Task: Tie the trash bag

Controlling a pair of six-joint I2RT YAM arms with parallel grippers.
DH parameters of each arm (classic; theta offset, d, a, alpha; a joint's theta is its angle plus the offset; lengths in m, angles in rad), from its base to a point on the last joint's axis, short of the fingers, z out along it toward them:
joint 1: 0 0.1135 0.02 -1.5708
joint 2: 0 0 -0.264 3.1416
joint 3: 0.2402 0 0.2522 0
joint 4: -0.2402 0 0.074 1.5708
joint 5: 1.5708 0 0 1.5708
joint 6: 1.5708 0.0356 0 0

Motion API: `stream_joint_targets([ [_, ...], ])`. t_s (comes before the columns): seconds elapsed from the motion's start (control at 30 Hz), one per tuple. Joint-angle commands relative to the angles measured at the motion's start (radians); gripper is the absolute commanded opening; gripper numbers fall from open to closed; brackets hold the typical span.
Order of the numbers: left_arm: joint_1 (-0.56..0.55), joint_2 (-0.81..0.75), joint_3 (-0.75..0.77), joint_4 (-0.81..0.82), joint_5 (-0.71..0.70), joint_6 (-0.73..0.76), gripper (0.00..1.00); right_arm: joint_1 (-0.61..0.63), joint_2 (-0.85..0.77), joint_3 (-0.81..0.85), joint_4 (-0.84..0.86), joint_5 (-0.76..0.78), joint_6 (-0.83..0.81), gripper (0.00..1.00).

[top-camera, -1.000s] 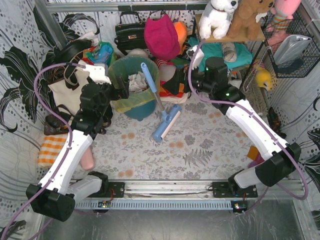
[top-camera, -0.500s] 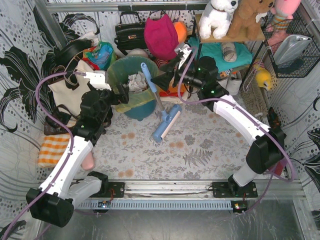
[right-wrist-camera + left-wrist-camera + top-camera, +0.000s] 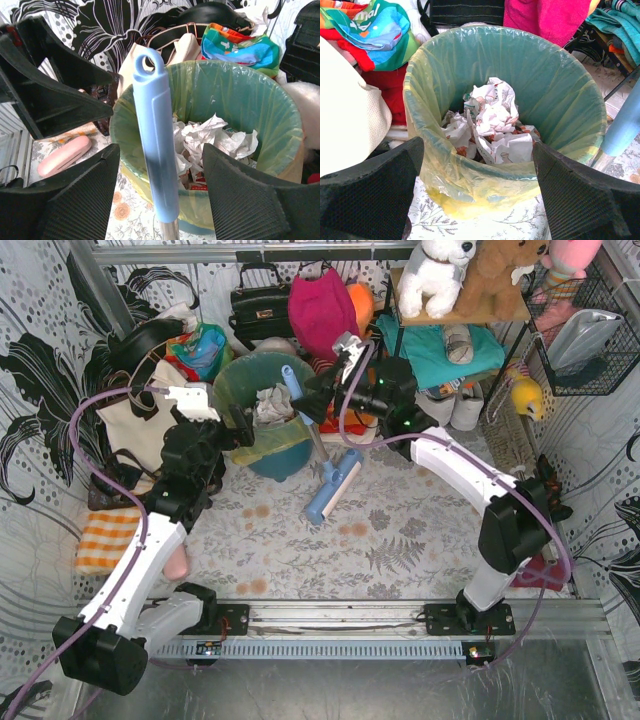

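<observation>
The trash bag (image 3: 470,192) is thin yellow-green plastic lining a teal bin (image 3: 282,468), its edge folded over the rim, with crumpled white paper (image 3: 492,120) inside. My left gripper (image 3: 477,200) is open at the bin's near-left rim, and the folded bag edge lies between its fingers (image 3: 370,192) without touching them. My right gripper (image 3: 160,195) is open at the bin's right side. A blue tool handle (image 3: 155,145) stands between its fingers (image 3: 255,195), with a gap on both sides. From above, the left gripper (image 3: 238,426) and right gripper (image 3: 308,403) flank the bag (image 3: 262,447).
The blue tool leans on the bin, its head (image 3: 335,485) on the floral mat. A cream tote bag (image 3: 125,425) stands to the left, with a black handbag (image 3: 260,305) and a pink bag (image 3: 322,315) behind. A pink case (image 3: 64,155) lies near the left arm.
My right arm has swung left to the bin, and its jaws have narrowed around the blue handle. The left gripper has stayed at the bin's rim.
</observation>
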Motion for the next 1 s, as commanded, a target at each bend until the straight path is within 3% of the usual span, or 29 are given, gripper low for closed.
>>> stream_joint_targets([
  [0.0,-0.002,-0.016,-0.012,0.055,-0.028,0.021,0.98,0.004,0.049,0.044,0.090,-0.049,-0.005,0.65],
  [0.23,-0.002,-0.025,-0.017,0.057,-0.033,0.013,0.98,0.009,0.075,0.046,0.123,-0.067,0.011,0.55],
  [0.6,0.000,-0.033,-0.022,0.063,-0.033,0.003,0.98,0.009,-0.038,-0.033,0.100,-0.019,-0.048,0.12],
  [0.73,0.002,-0.031,-0.020,0.062,-0.031,0.003,0.98,0.009,-0.127,-0.061,-0.026,0.075,-0.089,0.00],
  [0.83,0.005,-0.034,-0.026,0.071,-0.028,0.002,0.98,0.007,-0.195,-0.057,-0.173,0.160,-0.124,0.00],
  [0.97,0.016,-0.032,-0.026,0.076,-0.008,-0.007,0.98,-0.002,-0.296,-0.067,-0.317,0.388,-0.175,0.00],
])
